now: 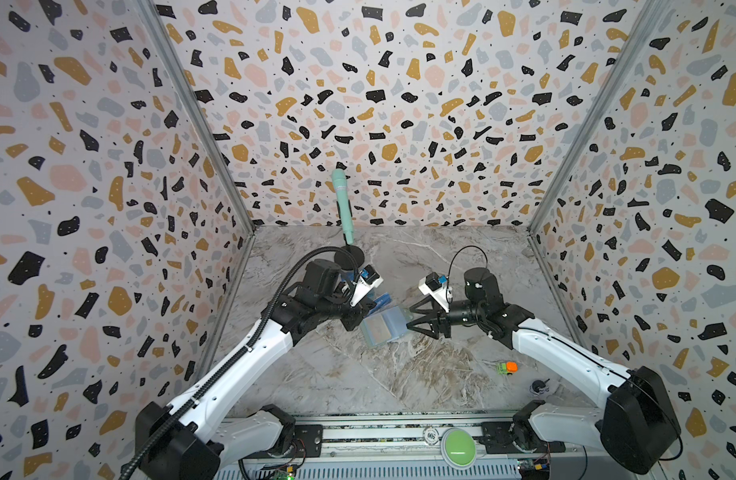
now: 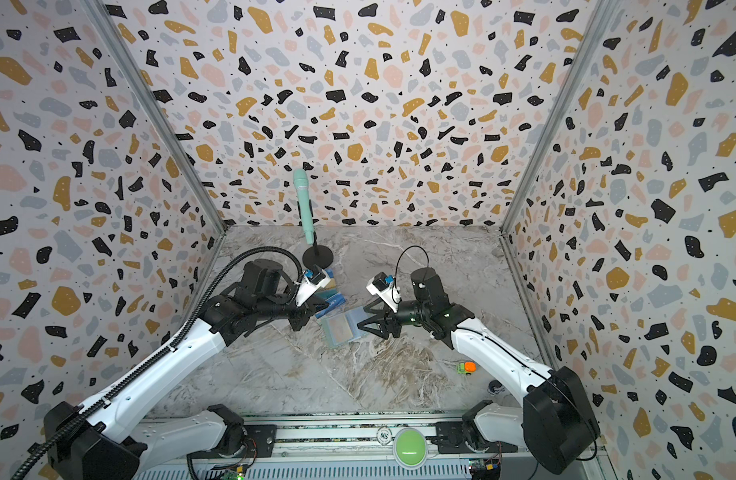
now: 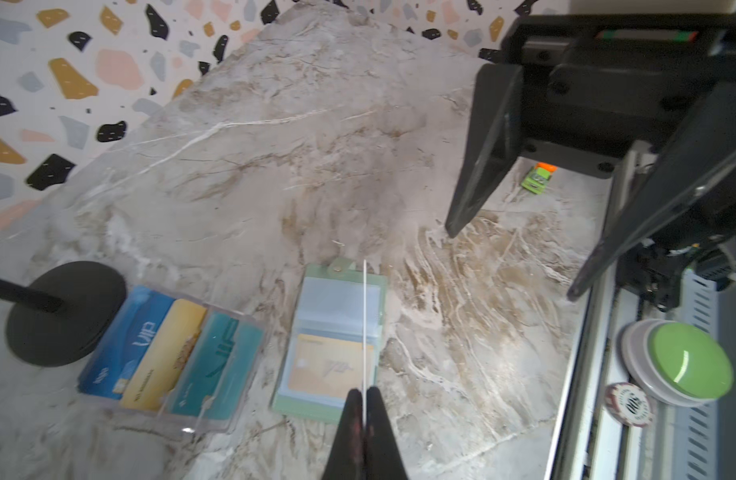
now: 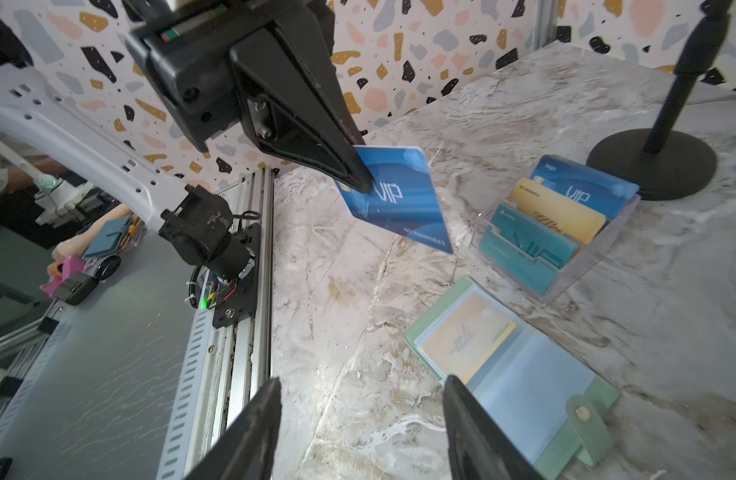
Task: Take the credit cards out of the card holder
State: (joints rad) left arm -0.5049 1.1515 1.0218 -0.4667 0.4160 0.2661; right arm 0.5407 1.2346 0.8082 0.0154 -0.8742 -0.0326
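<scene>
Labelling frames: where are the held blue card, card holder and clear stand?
held blue card (image 4: 403, 195), right wrist view, printed face
card holder (image 4: 532, 395), right wrist view, empty sleeve
clear stand (image 3: 183, 426), left wrist view, front lip

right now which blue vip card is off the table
The blue card pinched by the left gripper; the other blue card sits in the clear stand.

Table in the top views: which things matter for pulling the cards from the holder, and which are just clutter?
Job:
- card holder, lying open
- yellow card, in its sleeve
- blue card, pinched in the left gripper
- right gripper, open near the holder

Lying about:
- clear card stand with its cards
- microphone on its stand
- toy car
- poker chip
- green button
</scene>
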